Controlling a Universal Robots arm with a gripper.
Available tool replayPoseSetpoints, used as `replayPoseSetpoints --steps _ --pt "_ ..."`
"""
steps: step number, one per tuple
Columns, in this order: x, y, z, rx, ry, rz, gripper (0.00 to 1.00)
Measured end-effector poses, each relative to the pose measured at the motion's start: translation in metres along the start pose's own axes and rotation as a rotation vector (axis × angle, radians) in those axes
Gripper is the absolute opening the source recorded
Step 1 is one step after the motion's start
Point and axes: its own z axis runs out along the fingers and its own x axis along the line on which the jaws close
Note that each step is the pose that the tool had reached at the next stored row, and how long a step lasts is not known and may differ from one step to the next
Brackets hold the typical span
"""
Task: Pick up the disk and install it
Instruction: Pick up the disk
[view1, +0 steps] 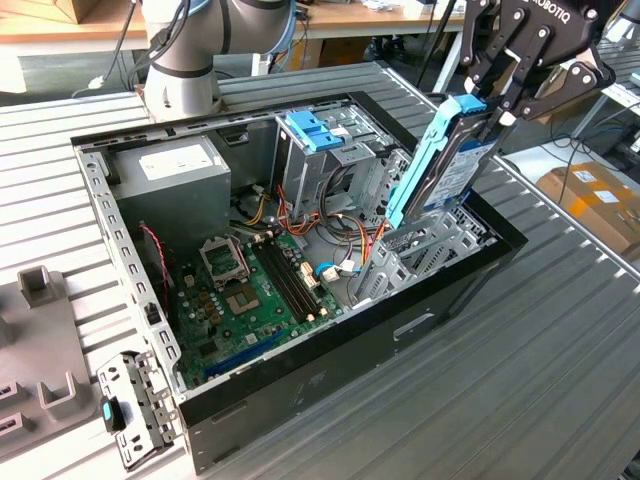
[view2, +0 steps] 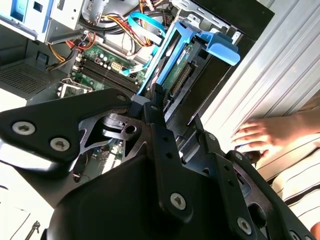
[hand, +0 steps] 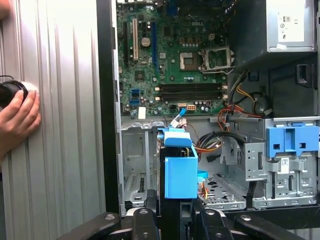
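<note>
In the upper right of the exterior view, the gripper (view1: 487, 105) is closed narrow on the top end of the disk (view1: 452, 165), with a finger on either side of its light-blue rail. The disk stands tilted at right of centre. Its lower end is held over the grey drive cage (view1: 420, 250) at the right end of the open computer case (view1: 330, 390), and its upper part rises above the rim. In the first wrist view, a person's hand (hand: 17, 117) rests on the ribbed table (hand: 65, 125) beside the case.
</note>
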Motion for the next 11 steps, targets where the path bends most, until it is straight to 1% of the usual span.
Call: replayPoseSetpoints --steps 5,11 --pt "0.0021 -0.0010 0.0029 0.0000 0.0001 -0.001 0.35" --pt "0.0025 -0.0024 0.0053 -0.0003 0.0002 -0.010 0.35"
